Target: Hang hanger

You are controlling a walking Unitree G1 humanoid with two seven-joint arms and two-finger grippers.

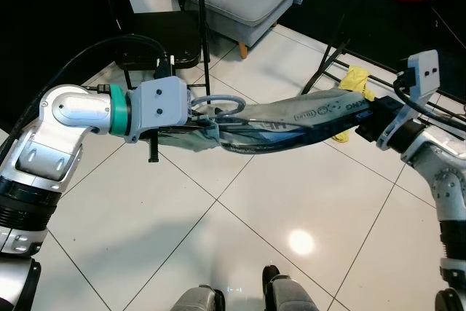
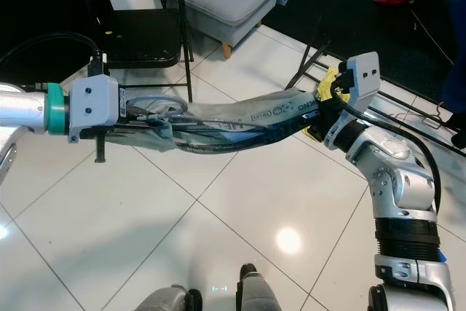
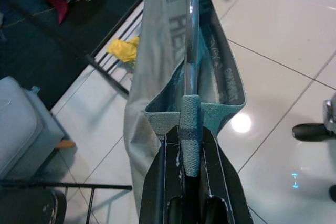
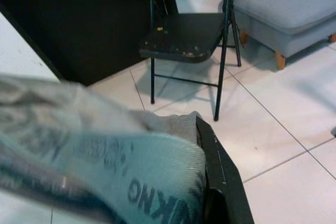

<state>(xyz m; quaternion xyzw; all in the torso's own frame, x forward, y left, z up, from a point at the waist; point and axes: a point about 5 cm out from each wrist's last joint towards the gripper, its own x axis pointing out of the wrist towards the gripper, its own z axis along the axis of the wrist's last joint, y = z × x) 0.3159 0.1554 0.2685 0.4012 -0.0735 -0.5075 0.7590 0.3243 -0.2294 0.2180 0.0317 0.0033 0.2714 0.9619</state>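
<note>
White floor tiles point(image 1: 167, 216) lie below both hands, left hand point(image 1: 200, 116) and right hand point(image 1: 368, 118), clamped on the garment.

Head stereo pair looks steeply down; both share tiled floor point(image 1: 240, 216). Wrist cameras close, along fingers point(image 3: 157, 192).

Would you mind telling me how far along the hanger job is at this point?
Done: the grey garment is on the hanger. In hand: the left gripper clamps the garment's knitted edge, the hanger's hook beside that wrist, while the right gripper grips the garment's far end, stretching it above the floor. Left: hooking it on a rail, not yet done; black rack bars stand behind.
</note>
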